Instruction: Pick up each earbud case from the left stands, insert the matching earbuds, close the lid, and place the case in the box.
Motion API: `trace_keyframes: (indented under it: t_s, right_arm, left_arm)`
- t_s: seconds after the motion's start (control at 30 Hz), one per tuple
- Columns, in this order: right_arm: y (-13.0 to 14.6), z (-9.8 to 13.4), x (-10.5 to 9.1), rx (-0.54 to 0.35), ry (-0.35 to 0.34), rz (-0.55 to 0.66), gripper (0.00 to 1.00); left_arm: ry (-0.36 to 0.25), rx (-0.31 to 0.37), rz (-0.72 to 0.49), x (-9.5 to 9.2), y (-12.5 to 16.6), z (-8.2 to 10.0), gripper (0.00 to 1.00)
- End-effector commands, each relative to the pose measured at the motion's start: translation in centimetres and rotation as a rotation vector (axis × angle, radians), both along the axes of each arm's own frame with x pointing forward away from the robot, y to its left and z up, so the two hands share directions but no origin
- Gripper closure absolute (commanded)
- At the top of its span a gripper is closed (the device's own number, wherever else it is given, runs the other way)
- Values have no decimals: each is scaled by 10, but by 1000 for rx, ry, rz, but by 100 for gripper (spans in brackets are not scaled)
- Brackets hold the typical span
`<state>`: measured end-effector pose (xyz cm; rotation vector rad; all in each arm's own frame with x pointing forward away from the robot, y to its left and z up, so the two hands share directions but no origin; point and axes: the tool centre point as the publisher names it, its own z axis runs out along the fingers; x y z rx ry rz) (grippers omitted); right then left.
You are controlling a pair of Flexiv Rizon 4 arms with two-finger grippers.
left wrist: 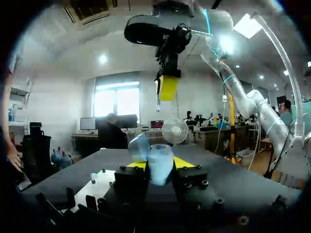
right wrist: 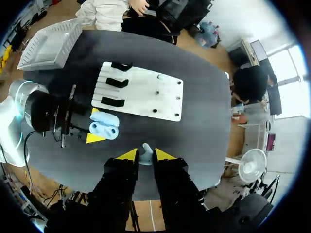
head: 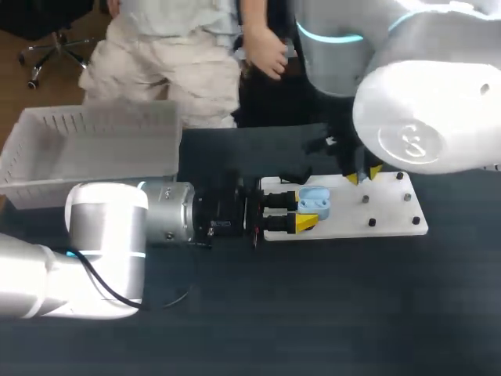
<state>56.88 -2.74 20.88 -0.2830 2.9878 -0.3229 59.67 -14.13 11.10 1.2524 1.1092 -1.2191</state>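
Earbud case point(head: 315, 201), pale blue with its lid swung open, sits clamped between the yellow tips of the left claw point(head: 307, 210), both fingers pressing on it from either side. In the head view it hangs over the near end of the white stand board point(head: 383, 215), and the white box point(head: 86, 149) lies well behind that claw. The left wrist view alone shows how the case point(left wrist: 160, 167) stands: long axis upright between the fingers point(left wrist: 136, 165), lid tilted off to one side above the base, and the right claw point(left wrist: 166, 88) hanging overhead. The right wrist view looks straight down: the case point(right wrist: 104, 127) reads as two lobes side by side across the left claw point(right wrist: 95, 126), ahead of its tips. There the right claw point(right wrist: 146, 155) shows its load, a small pale earbud point(right wrist: 146, 152) pinched between closed-in tips. In the head view the arm hides most of the right claw point(head: 362, 175).
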Motion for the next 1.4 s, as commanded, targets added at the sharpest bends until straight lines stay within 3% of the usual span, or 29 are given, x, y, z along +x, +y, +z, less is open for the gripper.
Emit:
trace_keyframes:
  t_s: [0.03,0.53,0.67,0.83,0.93,1.1,1.4]
  right_arm:
    - [18,-1,-10,-5,6,20,100]
    - [20,-1,-12,-7,8,31,100]
    - [25,-6,-1,-73,-13,-142,100]
    - [36,-11,6,94,51,-459,100]
    - [38,-12,8,132,28,-527,100]
    - [40,-16,8,169,51,-596,100]
    - [39,-15,4,175,51,-590,100]
  left_arm:
    - [-4,-5,7,-1,0,-1,100]
    - [-4,-5,7,-1,0,-1,100]
    - [-4,-5,7,-1,0,-1,100]
    - [-4,-5,7,-1,0,-1,100]
    - [-4,-5,7,-1,0,-1,100]
    - [-4,-5,7,-1,0,-1,100]
    - [-4,-5,7,-1,0,-1,100]
